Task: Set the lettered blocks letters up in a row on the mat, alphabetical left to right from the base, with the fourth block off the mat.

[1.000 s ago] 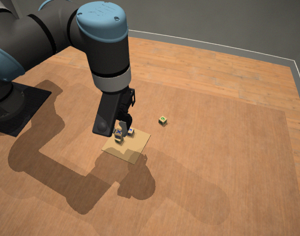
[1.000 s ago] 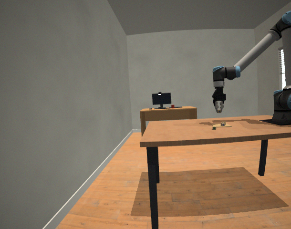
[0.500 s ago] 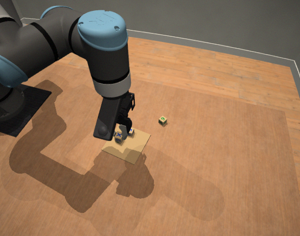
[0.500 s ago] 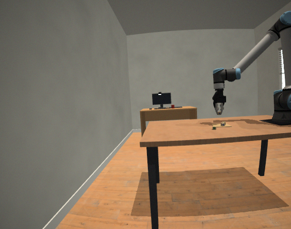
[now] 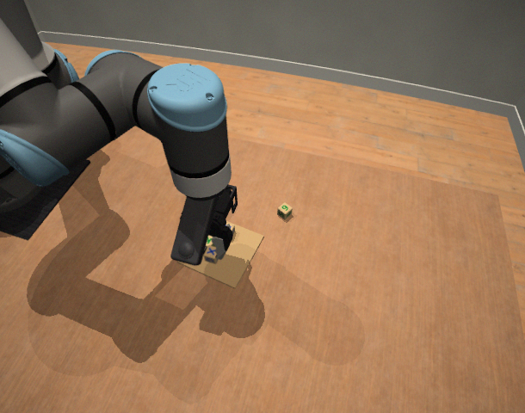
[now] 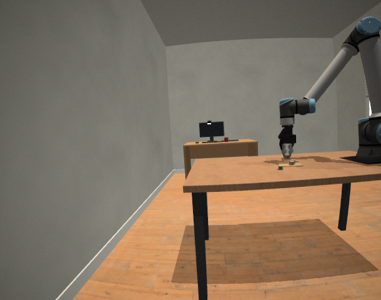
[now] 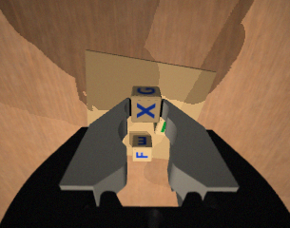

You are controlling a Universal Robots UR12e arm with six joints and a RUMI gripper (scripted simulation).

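Note:
My gripper [image 5: 213,251] [image 6: 286,155] [image 7: 145,100] is shut on a wooden block with a blue X [image 5: 212,254] [image 7: 145,110]. It holds the block low over the tan mat [image 5: 247,249] [image 6: 298,165] [image 7: 111,76]. The X faces the wrist camera. A block with a blue F [image 7: 141,147] lies on the mat and shows between my fingers; in the top view the block with the F [image 5: 230,227] is mostly hidden by the gripper. A block with a green letter [image 5: 207,241] [image 7: 163,126] lies on the mat right beside the held block, mostly hidden. A block with a green digit [image 5: 284,209] [image 6: 280,167] lies off the mat on the table.
The arm reaches from its base at the left of the table [image 5: 387,267] and throws a wide shadow over the mat. A second desk with a monitor [image 6: 211,129] stands far behind the table.

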